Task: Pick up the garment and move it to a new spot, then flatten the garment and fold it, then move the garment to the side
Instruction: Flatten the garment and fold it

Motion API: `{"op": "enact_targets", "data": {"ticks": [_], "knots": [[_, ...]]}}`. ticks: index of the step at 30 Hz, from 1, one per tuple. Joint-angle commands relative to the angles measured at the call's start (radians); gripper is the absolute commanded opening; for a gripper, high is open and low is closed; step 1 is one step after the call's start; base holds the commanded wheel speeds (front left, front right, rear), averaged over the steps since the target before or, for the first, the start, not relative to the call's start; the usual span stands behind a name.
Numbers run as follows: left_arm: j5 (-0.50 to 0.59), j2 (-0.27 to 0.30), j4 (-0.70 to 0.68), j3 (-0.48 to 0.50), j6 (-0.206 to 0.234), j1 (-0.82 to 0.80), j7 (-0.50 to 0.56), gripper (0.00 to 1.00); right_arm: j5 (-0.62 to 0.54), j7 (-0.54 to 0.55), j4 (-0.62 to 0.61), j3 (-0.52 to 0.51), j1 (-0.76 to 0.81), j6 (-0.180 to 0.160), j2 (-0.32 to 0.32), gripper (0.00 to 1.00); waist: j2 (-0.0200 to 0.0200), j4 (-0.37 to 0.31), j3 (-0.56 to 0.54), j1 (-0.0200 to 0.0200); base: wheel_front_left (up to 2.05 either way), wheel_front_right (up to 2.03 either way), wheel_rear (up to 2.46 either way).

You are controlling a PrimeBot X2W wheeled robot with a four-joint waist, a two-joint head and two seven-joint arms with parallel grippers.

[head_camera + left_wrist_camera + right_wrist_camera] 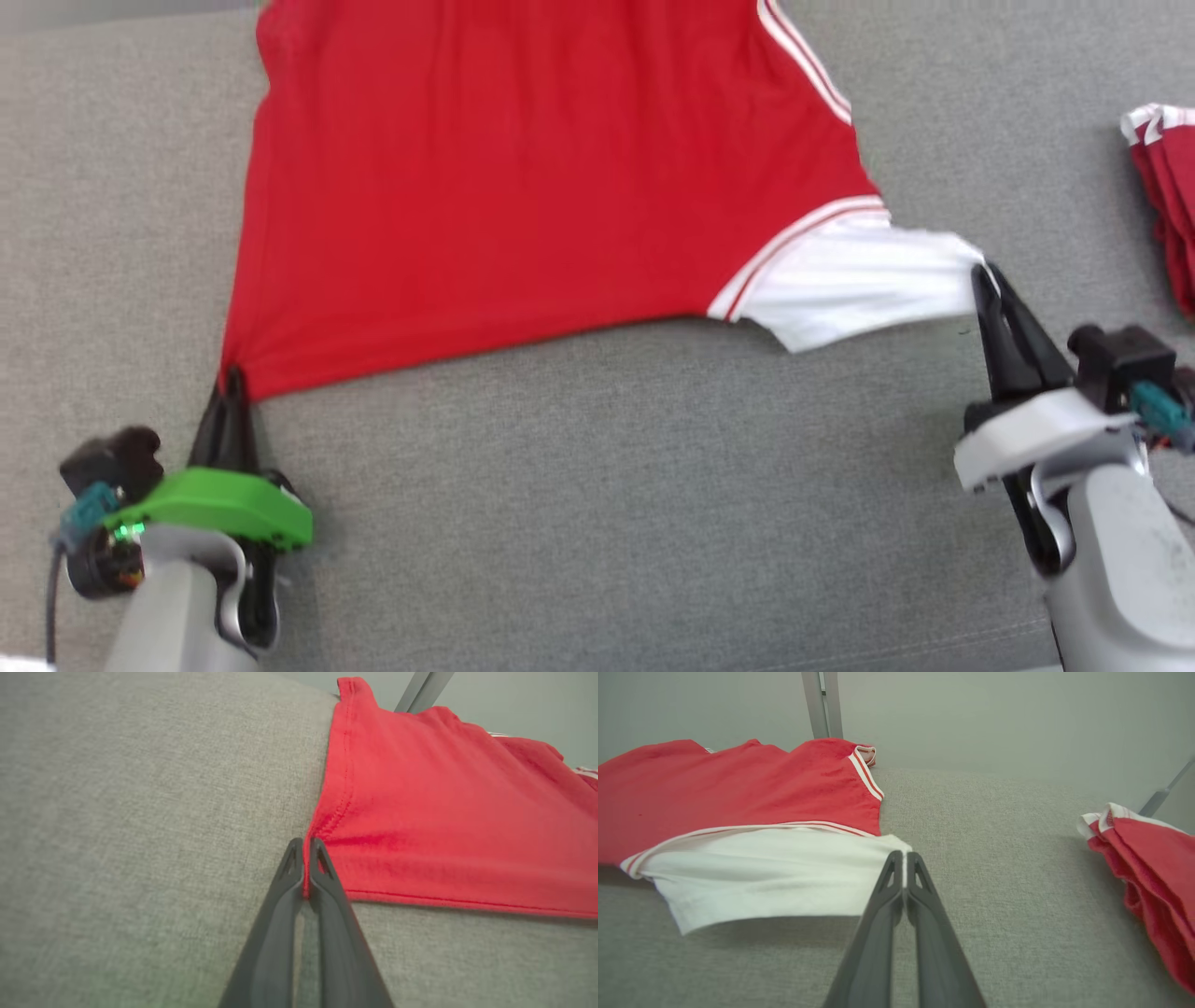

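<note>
Jaws of left gripper (pixel 231 381) tight on hem of garment (pixel 523 168), of right gripper (pixel 983 276) on its white sleeve (pixel 840 285).

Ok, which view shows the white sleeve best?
Right wrist view: the white fabric sleeve is close up, corner pinched in the right gripper's fingers. Head view shows it smaller; left wrist view faces the red hem.

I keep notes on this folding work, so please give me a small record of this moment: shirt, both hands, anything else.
surface: grey fabric surface
garment: red shirt, spread out, white sleeve on its right side
left hand: shut on the shirt's lower corner
right hand: shut on the sleeve's edge
also there: second red garment, bunched at far right, apart from the shirt
</note>
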Motion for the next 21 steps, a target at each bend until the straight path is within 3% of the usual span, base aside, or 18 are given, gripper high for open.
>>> {"op": "enact_targets", "data": {"ticks": [1, 8, 21], "knots": [[0.022, -0.008, -0.013, 0.026, 0.0, 0.052, -0.005, 0.0, 0.017, -0.004, -0.01, -0.016, 0.051, -0.005, -0.009, 0.0, 0.0, -0.002, -0.054, 0.0, 0.0, 0.0, 0.0], [0.124, -0.048, -0.056, 0.014, -0.003, 0.22, -0.003, 0.0, 0.046, -0.004, -0.03, -0.044, 0.225, -0.005, 0.01, 0.0, 0.0, 0.003, -0.146, 0.0, 0.0, 0.0, 0.0], [0.152, -0.106, -0.178, 0.007, -0.003, 0.457, -0.003, 0.0, 0.077, -0.004, -0.04, -0.065, 0.478, -0.005, 0.029, 0.0, 0.0, 0.017, -0.239, 0.0, 0.0, 0.0, 0.0]]}}
